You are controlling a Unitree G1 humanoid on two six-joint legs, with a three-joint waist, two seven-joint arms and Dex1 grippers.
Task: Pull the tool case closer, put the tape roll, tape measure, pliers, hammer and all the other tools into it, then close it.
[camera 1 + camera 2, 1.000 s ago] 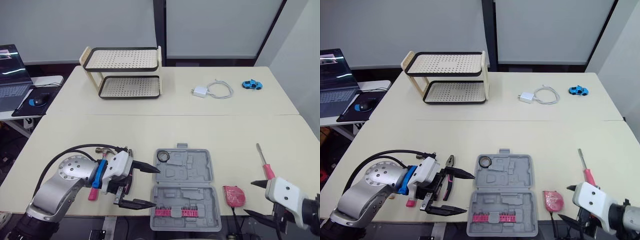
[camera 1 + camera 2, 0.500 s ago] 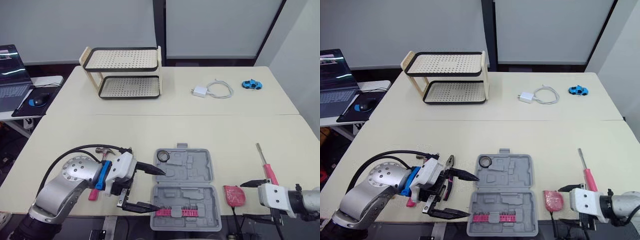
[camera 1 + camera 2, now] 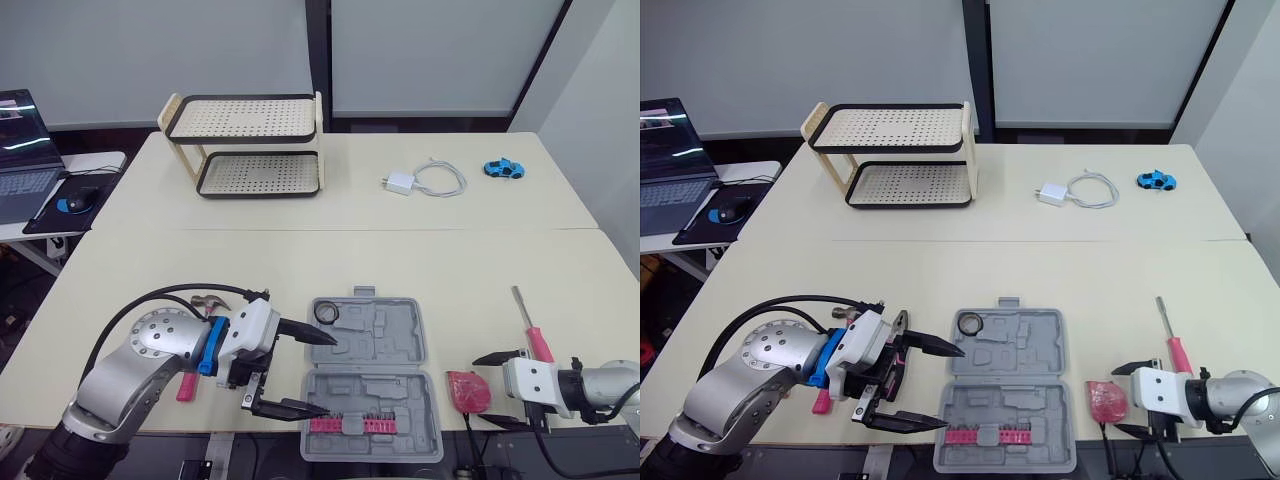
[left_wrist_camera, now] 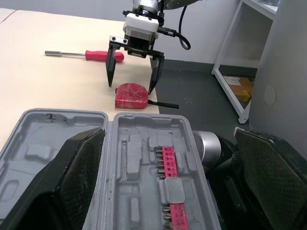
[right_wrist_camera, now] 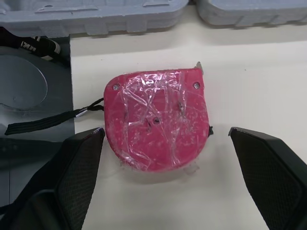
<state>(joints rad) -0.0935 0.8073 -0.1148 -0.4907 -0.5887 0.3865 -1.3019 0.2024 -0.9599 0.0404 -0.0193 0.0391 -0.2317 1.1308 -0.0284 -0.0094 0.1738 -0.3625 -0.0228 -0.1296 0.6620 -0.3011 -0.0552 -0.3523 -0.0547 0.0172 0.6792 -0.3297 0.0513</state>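
Nearest the counter's (image 3: 450, 270) front edge lay the open tool case (image 3: 365, 378), the left gripper (image 3: 330, 376) at its left side, fingers released. Right gripper (image 3: 477, 390), fingers splayed wide, straddled the red tape measure (image 5: 156, 120) untouched. Beyond lay a screwdriver (image 3: 530, 325)

The right gripper (image 3: 476, 390) has moved down to straddle the tape measure (image 5: 156, 124).

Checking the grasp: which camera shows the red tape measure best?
The right wrist view: the tape measure lies close up between the right gripper's open fingers. The left wrist view shows it small; the eye views show it beside the tool case.
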